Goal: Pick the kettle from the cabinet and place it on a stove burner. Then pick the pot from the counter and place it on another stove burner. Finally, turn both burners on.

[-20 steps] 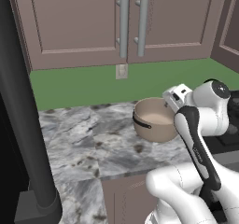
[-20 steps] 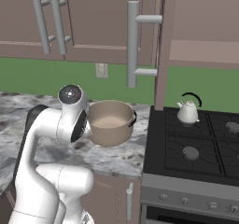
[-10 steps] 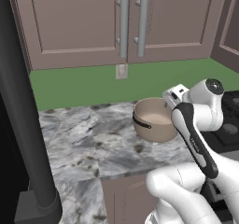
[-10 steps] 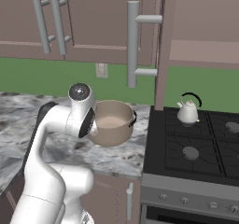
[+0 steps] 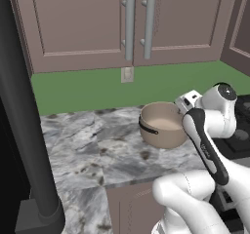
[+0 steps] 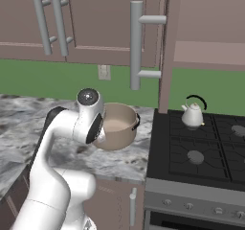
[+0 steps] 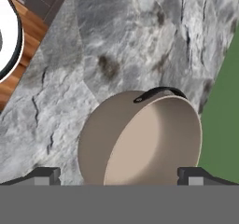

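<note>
The arm (image 6: 88,123) hides the pot's (image 6: 119,126) left side; the cooktop (image 6: 201,147) is cut off rightward.

Nothing here can be read: no words, labels, brand marks, numbers or signs show anywhere in these views except a faint brand mark on the arm.

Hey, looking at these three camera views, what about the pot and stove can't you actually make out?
- Pot: its left side is hidden by the arm in the right base view.
- Pot base: cut off at the bottom of the hand view.
- Stove knobs: too small to read their settings.
- Cooktop: mostly behind the arm in the left base view.
</note>
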Available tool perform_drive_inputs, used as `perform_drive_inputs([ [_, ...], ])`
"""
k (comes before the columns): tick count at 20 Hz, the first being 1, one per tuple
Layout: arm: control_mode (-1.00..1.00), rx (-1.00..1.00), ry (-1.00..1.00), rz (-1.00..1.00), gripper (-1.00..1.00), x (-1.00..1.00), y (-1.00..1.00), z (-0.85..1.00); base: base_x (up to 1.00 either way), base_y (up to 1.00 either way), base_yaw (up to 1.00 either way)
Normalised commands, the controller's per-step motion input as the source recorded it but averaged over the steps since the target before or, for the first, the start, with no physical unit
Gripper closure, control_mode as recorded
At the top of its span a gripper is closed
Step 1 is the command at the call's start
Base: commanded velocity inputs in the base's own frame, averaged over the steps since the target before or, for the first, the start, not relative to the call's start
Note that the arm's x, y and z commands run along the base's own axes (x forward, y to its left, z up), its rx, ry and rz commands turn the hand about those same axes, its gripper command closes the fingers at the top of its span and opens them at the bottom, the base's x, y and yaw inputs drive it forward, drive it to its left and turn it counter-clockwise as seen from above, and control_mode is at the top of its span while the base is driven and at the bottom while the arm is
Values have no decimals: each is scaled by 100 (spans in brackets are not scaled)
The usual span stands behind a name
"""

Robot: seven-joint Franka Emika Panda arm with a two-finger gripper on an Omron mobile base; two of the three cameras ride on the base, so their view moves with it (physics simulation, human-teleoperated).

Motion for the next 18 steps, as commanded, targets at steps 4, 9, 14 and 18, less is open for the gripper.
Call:
perform_drive_inputs([
  [4,-100,0,0,-2,-100,7,-2,-29,0,0,0],
  [9,-100,-2,0,-1,-100,10,0,-33,0,0,0],
  [14,-100,-1,0,-2,-100,13,0,-22,0,0,0],
  [18,-100,-1,0,-3,-100,17,0,-17,0,0,0],
])
